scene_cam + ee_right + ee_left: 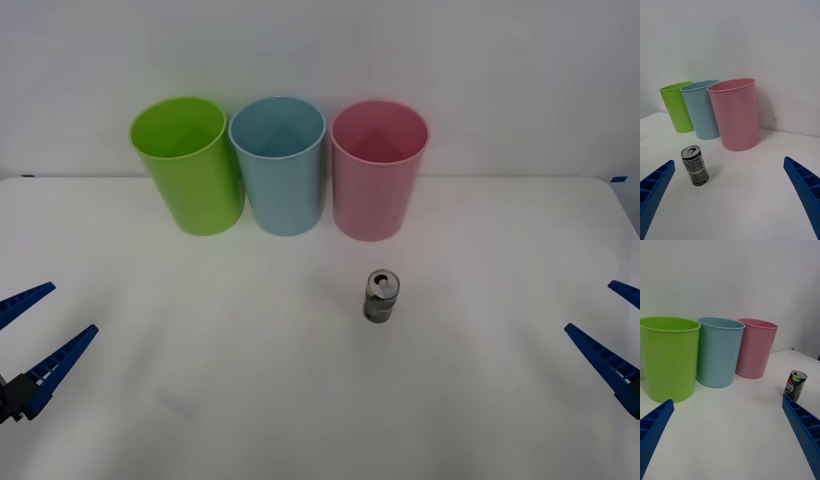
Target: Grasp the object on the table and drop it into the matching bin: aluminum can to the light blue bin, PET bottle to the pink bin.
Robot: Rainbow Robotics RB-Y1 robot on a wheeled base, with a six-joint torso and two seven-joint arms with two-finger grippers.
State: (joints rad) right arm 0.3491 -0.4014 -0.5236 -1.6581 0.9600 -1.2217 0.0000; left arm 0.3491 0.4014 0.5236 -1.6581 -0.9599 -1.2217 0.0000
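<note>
A small silver-grey aluminum can (381, 296) stands upright on the white table (300, 400), a little in front of the pink bin (379, 183). The light blue bin (279, 165) stands just left of the pink one. The can (695, 165) also shows in the right wrist view before the pink bin (737, 114) and light blue bin (702, 109), and as the can (794, 385) in the left wrist view. My left gripper (28, 335) is open at the table's left edge. My right gripper (615, 330) is open at the right edge. Both are far from the can.
A lime green bin (187, 164) stands left of the light blue bin, completing a row at the back against a white wall. Bare table lies between the can and both grippers.
</note>
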